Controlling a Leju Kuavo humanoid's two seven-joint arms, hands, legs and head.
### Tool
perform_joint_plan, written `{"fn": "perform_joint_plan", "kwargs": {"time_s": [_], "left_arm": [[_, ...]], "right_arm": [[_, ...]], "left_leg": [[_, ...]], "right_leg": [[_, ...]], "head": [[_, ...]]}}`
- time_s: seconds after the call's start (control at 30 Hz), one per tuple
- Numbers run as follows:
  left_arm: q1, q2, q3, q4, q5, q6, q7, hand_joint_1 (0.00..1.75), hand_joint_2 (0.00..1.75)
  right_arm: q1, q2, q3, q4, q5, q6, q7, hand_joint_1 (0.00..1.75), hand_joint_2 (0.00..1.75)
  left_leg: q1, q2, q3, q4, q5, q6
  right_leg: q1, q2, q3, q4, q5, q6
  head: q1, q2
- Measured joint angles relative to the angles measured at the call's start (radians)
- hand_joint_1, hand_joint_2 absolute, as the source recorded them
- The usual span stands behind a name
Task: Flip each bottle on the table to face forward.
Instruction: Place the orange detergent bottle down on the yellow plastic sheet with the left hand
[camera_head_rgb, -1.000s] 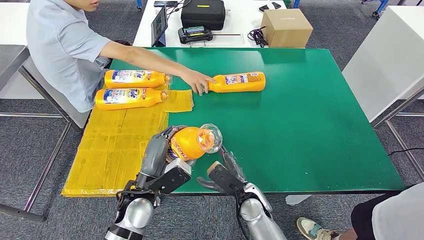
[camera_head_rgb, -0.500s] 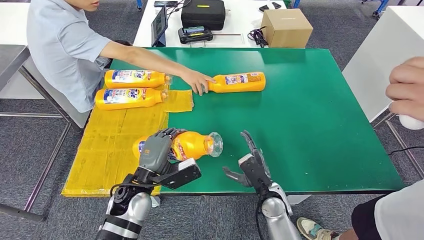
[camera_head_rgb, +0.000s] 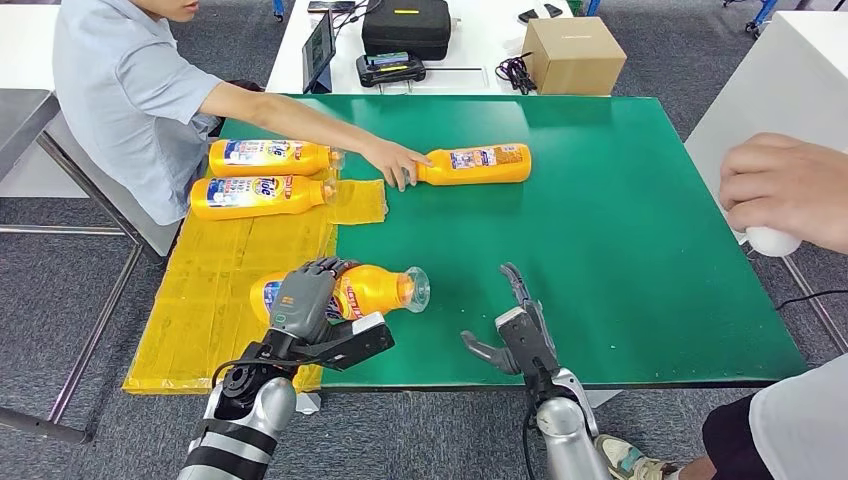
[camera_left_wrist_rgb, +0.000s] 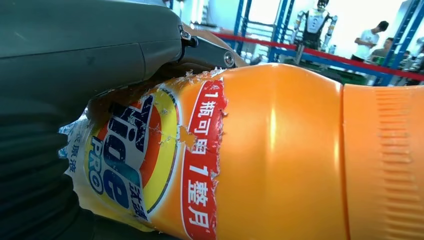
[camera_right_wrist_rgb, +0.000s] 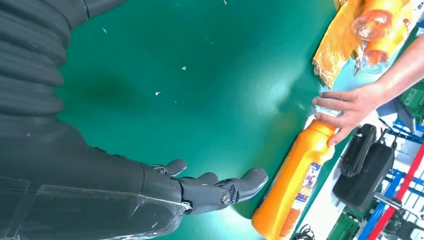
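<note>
Left hand: the left hand (camera_head_rgb: 305, 297) grips the near bottle (camera_head_rgb: 345, 293) around its labelled body, fingers wrapped over the top.
Near bottle: orange, held on its side in the air above the near edge of the table (camera_head_rgb: 620, 240), across the border between the yellow mat (camera_head_rgb: 240, 270) and the green surface; clear cap (camera_head_rgb: 417, 289) points toward the robot's right. In the left wrist view its torn label (camera_left_wrist_rgb: 145, 160) faces the camera, with the thumb (camera_left_wrist_rgb: 90, 55) pressed against it.
Right hand: the right hand (camera_head_rgb: 520, 335) is held above the green surface near the front edge, fingers spread and holding nothing; well apart from the near bottle.
Far bottle: a far bottle (camera_head_rgb: 478, 164) lies on its side on the green surface, label up; a person's hand (camera_head_rgb: 395, 163) rests on its cap end.
Mat bottles: two mat bottles (camera_head_rgb: 262, 176) lie side by side on the far end of the yellow mat, caps toward the table's middle.
Second person: another hand (camera_head_rgb: 785, 195) holding a white object appears at the right edge of the head view.
Behind table: a cardboard box (camera_head_rgb: 572, 55) and a black case (camera_head_rgb: 405, 27) sit on a white table.
</note>
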Motion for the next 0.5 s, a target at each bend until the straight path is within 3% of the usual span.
{"fn": "perform_joint_plan", "kwargs": {"time_s": [0.27,0.5], "left_arm": [[-0.056,0.030,0.026,0.128,-0.200,0.068,0.093,1.75,1.75],[-0.077,0.056,0.027,0.205,-0.229,0.062,0.154,1.75,1.75]], "right_arm": [[0.019,0.011,-0.041,-0.014,-0.025,0.011,-0.004,0.00,1.75],[0.027,0.014,-0.060,-0.018,-0.033,0.018,-0.006,0.00,1.75]], "left_leg": [[0.000,0.000,0.000,0.000,0.000,0.000],[0.000,0.000,0.000,0.000,0.000,0.000]], "right_leg": [[0.000,0.000,0.000,0.000,0.000,0.000],[0.000,0.000,0.000,0.000,0.000,0.000]], "head": [[0.000,0.000],[0.000,0.000]]}}
